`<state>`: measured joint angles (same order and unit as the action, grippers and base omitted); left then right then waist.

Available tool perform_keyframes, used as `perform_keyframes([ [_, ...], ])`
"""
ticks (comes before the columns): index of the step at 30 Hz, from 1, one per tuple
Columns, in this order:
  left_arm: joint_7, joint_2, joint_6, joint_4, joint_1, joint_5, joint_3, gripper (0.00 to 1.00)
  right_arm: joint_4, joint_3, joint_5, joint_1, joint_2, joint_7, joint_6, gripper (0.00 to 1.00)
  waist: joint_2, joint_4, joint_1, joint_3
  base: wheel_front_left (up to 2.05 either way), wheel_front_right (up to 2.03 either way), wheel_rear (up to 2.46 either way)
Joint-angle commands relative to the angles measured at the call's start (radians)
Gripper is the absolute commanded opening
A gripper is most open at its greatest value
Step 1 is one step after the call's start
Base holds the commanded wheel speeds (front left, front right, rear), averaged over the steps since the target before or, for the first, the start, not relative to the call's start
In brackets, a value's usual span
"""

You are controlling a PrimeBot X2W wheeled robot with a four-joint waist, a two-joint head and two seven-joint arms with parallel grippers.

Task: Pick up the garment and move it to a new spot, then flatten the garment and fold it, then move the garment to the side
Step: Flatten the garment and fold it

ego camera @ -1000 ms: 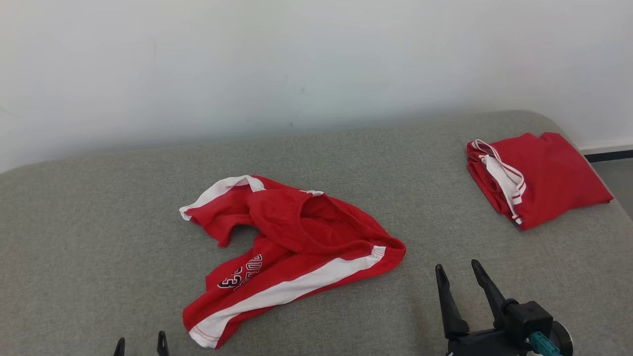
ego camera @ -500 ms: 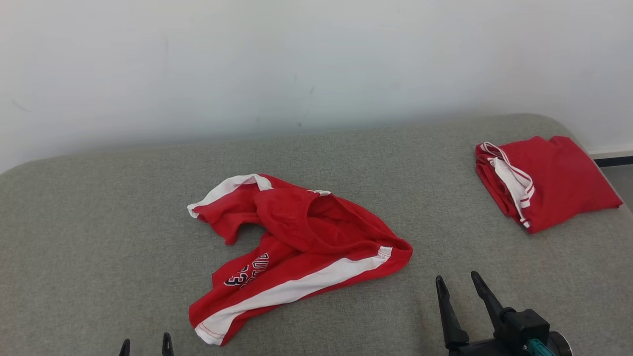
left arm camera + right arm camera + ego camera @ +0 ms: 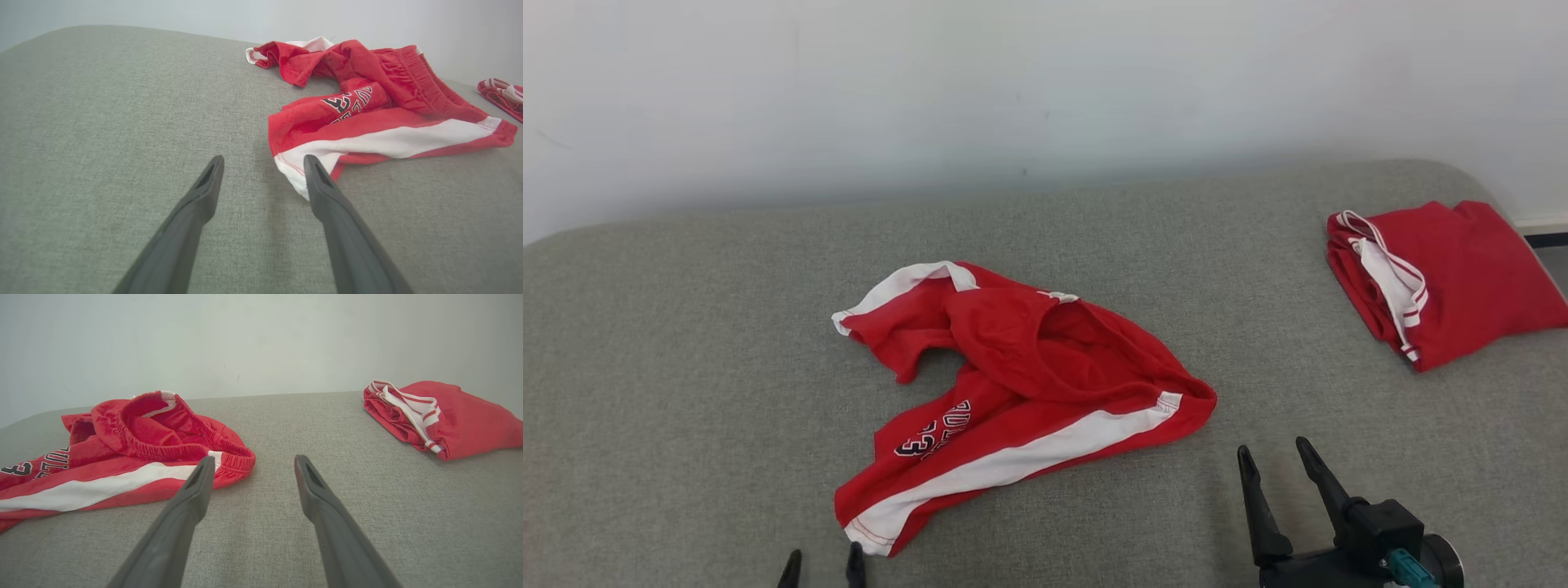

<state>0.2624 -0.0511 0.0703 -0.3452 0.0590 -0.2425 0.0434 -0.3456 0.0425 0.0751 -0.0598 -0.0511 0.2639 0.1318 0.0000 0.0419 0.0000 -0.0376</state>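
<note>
While the garment (image 3: 1021, 392) lies crumpled at the centre of the head view, neither arm grips anything, so I judge the first step, the pick-up, to be the one in hand. The garment rests on the grey surface (image 3: 686, 367), its white stripe running from lower left toward centre right. At the bottom edge, left of centre, the tips of the left end effector (image 3: 823, 566) poke up just beside the lower hem corner. The right end effector (image 3: 1272, 449) stands at lower right, jaws wide, clear of the cloth. A folded pile (image 3: 1462, 278) sits at the right edge, well apart.

From the left wrist view, that arm's jaws are spread wide and empty. The garment fills the upper right, and the finger on the right of the frame overlaps the white hem corner; whether it touches, I cannot tell.

From the right wrist view, those jaws are likewise wide and empty. The garment lies at centre left, its elastic waistband just behind the finger on the left of the frame; the folded pile sits at upper right.

Next, each end effector likely needs to ease forward and down onto its nearest edge, hem for the left, waistband for the right, then close and lift together so the loose cloth does not bunch.
</note>
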Motion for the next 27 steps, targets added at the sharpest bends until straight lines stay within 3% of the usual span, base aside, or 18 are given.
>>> perform_keyframes([
  [1,0.003,0.001,0.004,-0.010,-0.015,-0.018,0.011,1.00,0.000,0.003,-0.009,-0.010,0.001,0.000,-0.003,1.00,0.0000,-0.003,0.0000,-0.024,0.00,0.00,0.00],
  [16,0.003,0.000,0.053,-0.062,-0.105,-0.171,0.083,1.00,0.009,0.019,-0.016,-0.074,0.001,0.000,-0.003,1.00,0.0000,-0.013,0.0000,-0.113,0.00,0.00,0.00],
  [17,0.003,0.000,0.055,-0.062,-0.107,-0.180,0.088,0.91,0.010,0.019,-0.016,-0.080,0.001,0.000,-0.003,1.00,0.0000,-0.015,0.0000,-0.117,0.00,0.00,0.00],
  [19,0.003,0.000,0.058,-0.066,-0.112,-0.178,0.096,0.00,0.013,0.025,-0.019,-0.092,0.001,0.000,-0.003,1.00,0.0000,-0.020,0.0000,-0.123,0.00,0.00,0.00],
  [27,0.003,0.000,0.040,-0.088,-0.136,-0.121,0.090,0.00,-0.092,0.105,-0.018,-0.188,-0.020,0.000,-0.003,1.00,0.0000,-0.041,0.0000,-0.142,0.00,0.00,0.00],
])
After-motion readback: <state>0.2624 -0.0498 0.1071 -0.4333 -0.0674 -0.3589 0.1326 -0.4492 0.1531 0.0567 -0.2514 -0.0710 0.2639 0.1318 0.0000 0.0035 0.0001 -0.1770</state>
